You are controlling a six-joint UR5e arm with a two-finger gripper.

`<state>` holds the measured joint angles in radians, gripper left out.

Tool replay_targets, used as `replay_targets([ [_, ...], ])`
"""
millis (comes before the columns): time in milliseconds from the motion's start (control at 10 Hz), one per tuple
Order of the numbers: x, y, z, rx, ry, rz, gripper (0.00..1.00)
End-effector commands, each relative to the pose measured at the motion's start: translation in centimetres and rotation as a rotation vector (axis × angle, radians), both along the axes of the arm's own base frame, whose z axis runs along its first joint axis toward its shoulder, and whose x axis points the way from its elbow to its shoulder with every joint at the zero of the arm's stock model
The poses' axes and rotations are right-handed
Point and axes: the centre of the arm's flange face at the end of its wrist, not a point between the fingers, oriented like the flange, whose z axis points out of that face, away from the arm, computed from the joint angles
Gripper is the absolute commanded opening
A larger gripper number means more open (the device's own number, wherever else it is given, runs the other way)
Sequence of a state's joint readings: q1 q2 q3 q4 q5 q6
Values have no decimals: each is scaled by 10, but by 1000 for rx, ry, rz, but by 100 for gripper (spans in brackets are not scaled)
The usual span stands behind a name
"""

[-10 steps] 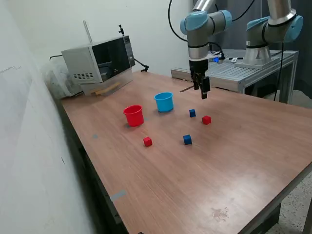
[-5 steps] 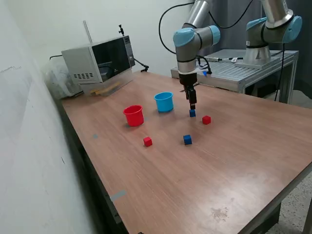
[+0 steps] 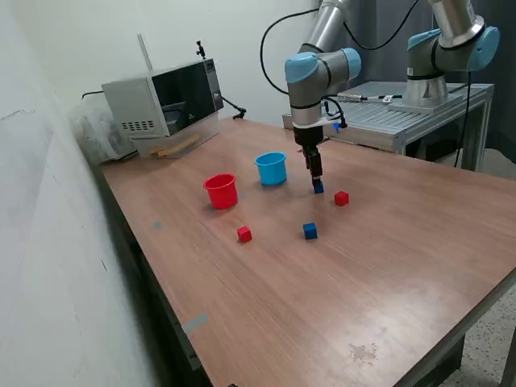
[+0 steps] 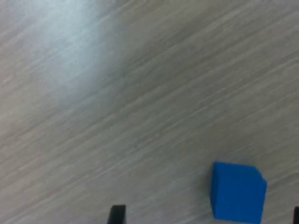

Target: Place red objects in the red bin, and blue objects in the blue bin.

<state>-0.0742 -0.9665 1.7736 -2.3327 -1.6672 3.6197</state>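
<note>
My gripper [image 3: 316,179] hangs straight down, its tips just above a dark blue cube [image 3: 319,188] on the wooden table. In the wrist view that blue cube [image 4: 237,191] lies on the table between my two dark fingertips [image 4: 117,214], nearer one of them and touching neither; the gripper [image 4: 205,217] is open. A second blue cube [image 3: 310,231] lies nearer the camera. One red cube [image 3: 342,198] sits just to the exterior view's right of my gripper, another red cube [image 3: 244,234] is further left. The red cup [image 3: 221,191] and the light-blue cup [image 3: 272,168] stand upright to the left.
A microwave [image 3: 165,101] stands at the table's far left corner. A second robot arm [image 3: 451,48] is mounted on a metal bench [image 3: 403,121] behind the table. A white wall runs along the exterior view's left.
My gripper has moved to the exterior view's left and come down, from above the red cube's side to right over the far blue cube. No cube or cup has moved.
</note>
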Motion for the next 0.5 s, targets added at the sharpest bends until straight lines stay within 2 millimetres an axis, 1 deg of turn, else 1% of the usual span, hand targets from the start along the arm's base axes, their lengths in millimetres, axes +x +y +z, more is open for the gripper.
replay_targets([
  [0,0,-2,-2,-15,-1,1,100],
  [400,6,-6,-7,-16,-14,7,100],
])
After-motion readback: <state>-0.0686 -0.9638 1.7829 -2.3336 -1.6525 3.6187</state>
